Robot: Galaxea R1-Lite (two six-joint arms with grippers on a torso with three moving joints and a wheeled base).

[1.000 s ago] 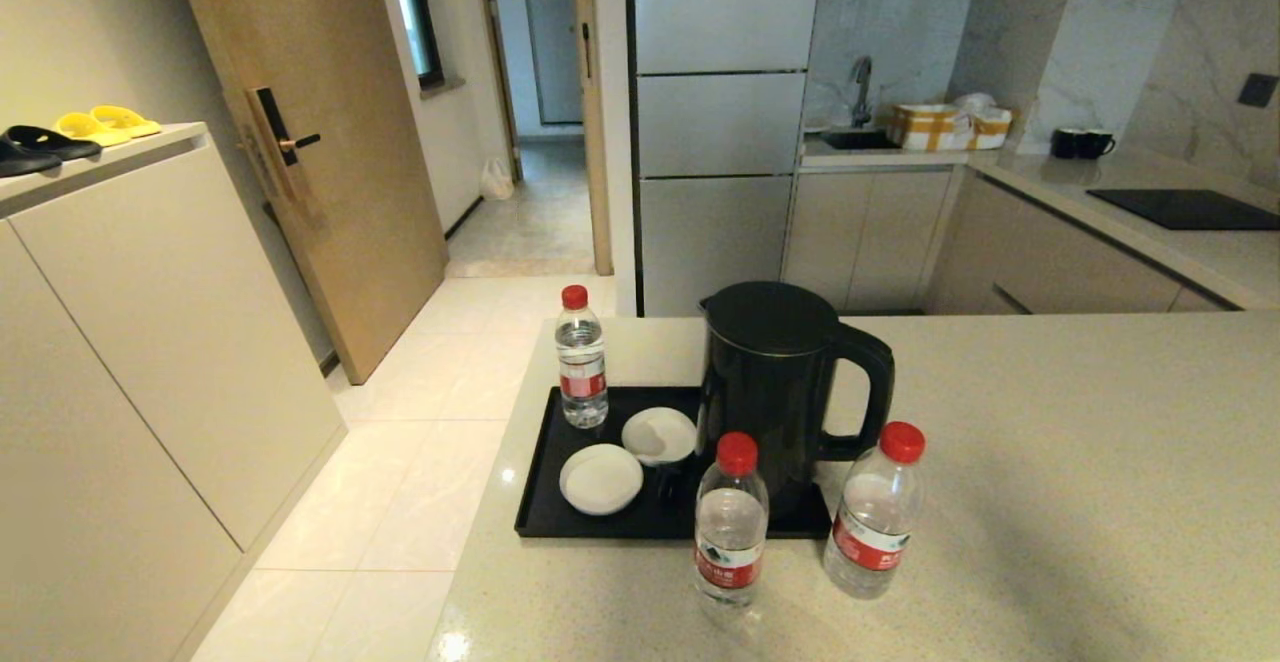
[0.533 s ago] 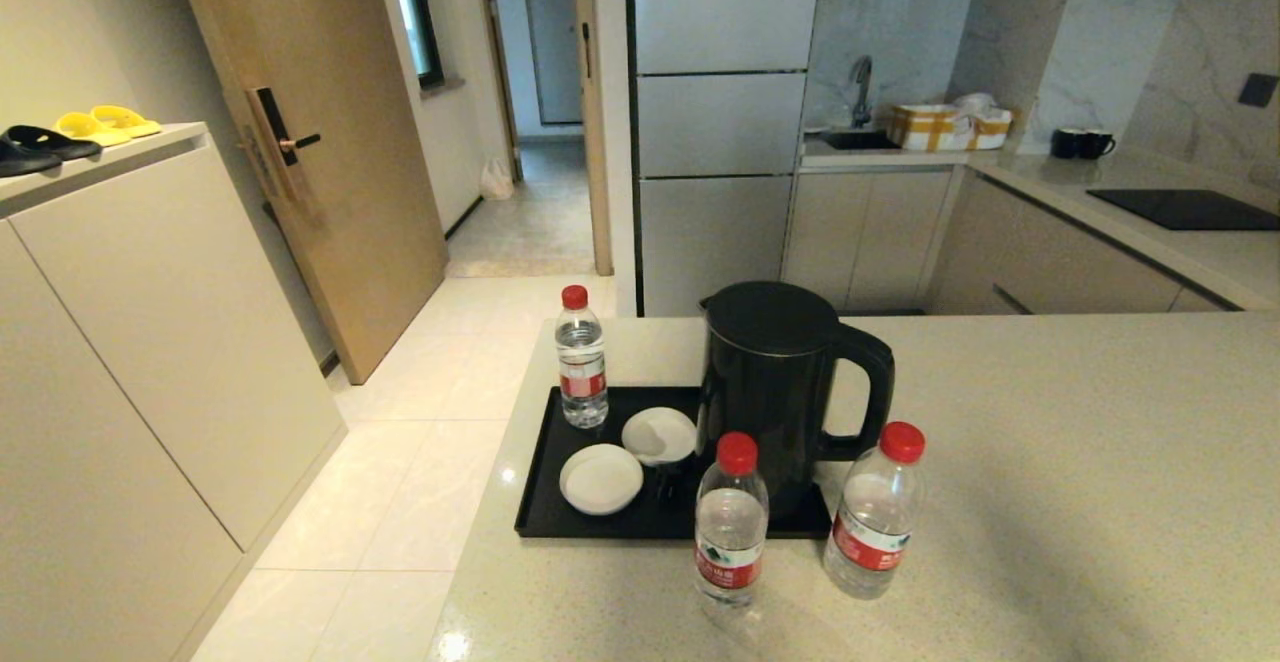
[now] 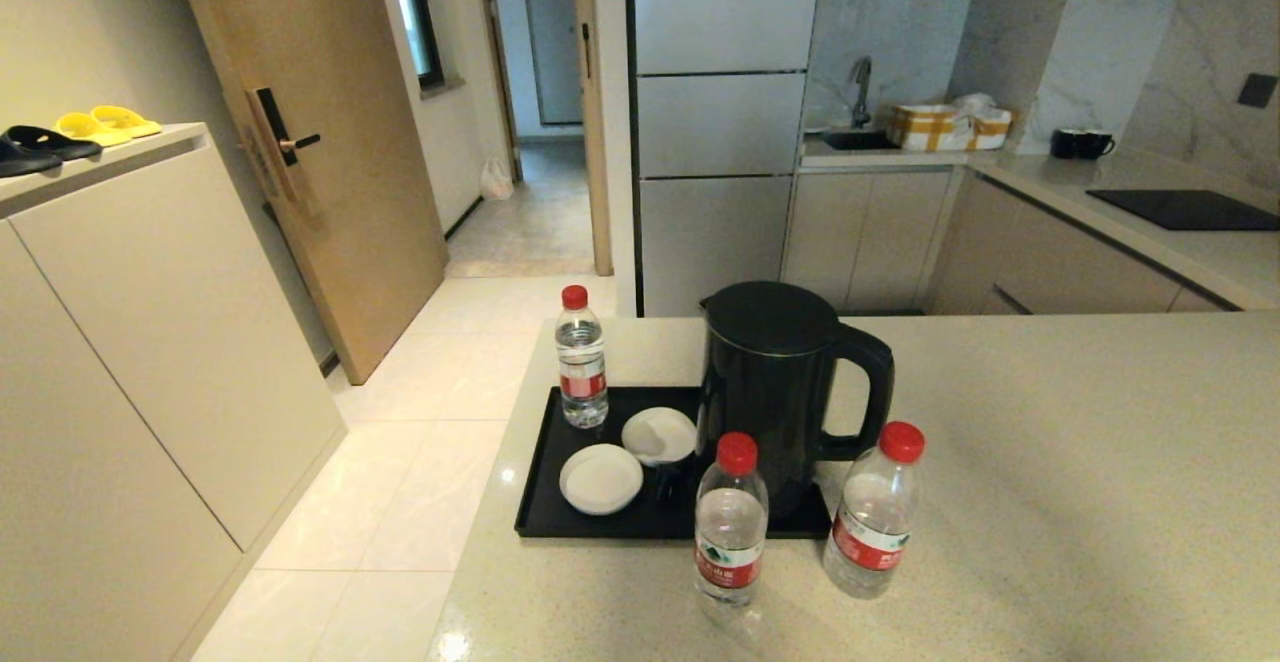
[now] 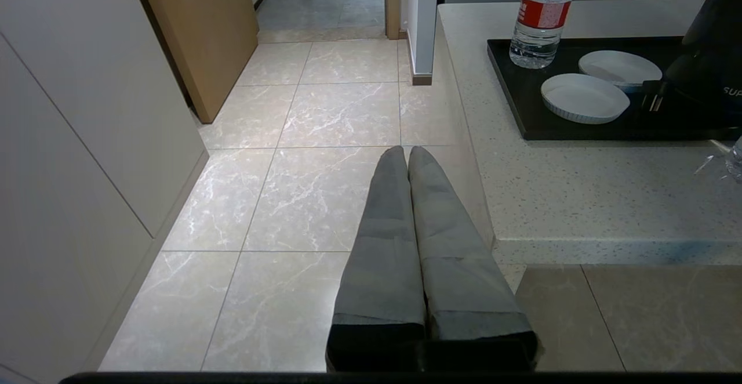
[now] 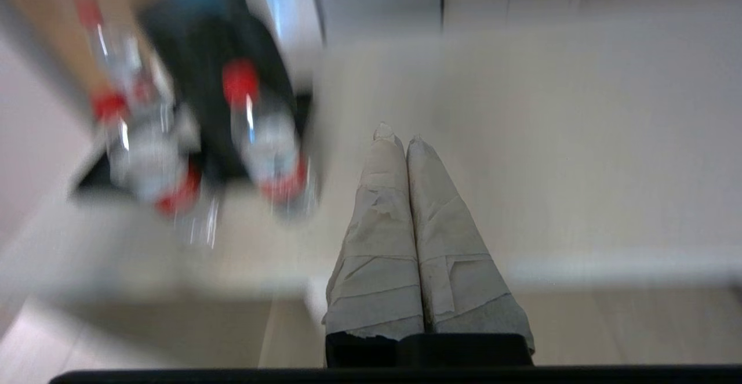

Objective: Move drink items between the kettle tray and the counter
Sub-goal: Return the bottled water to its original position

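Observation:
One red-capped water bottle [image 3: 582, 358] [image 4: 542, 15] stands upright at the far left corner of the black kettle tray [image 3: 545, 457] [image 4: 522, 105]. Two more bottles stand on the beige counter [image 3: 1080, 502] just in front of the tray, one to the left [image 3: 731, 527] and one to the right [image 3: 875, 514]. Neither arm shows in the head view. My left gripper [image 4: 406, 151] is shut and empty, low over the floor beside the counter's left edge. My right gripper [image 5: 397, 134] is shut and empty above the counter's near edge, to the right of the right-hand bottle [image 5: 261, 134].
A black kettle [image 3: 775, 382] stands at the tray's right end, with two white paper-covered cups [image 3: 601, 478] [image 3: 659, 435] left of it. The counter [image 4: 579, 198] drops off to tiled floor [image 3: 400, 462] on its left. A cream cabinet [image 3: 120, 322] carries slippers.
Nothing has moved on the tray or counter in the head view. The right wrist view is smeared, so that arm is moving.

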